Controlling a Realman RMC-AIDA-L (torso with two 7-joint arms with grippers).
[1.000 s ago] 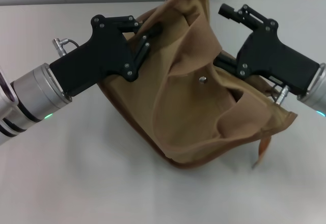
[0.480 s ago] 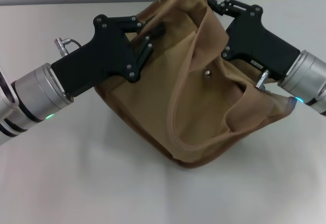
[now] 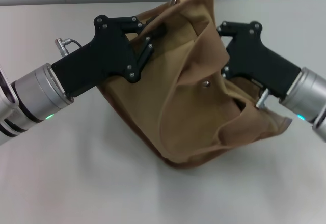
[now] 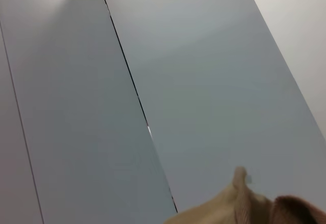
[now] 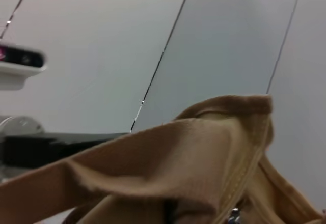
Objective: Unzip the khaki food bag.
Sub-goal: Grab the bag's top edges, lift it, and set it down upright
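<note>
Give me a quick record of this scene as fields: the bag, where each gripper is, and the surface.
bag: khaki food bag, crumpled and pulled upward at the top, sitting on the table
snap: metal snap showing on the front fabric
left gripper: left gripper at the bag's upper left edge, fingers against the fabric
right gripper: right gripper pressed against the bag's upper right side, fingertips hidden by fabric
zipper state: cannot tell from these views
</note>
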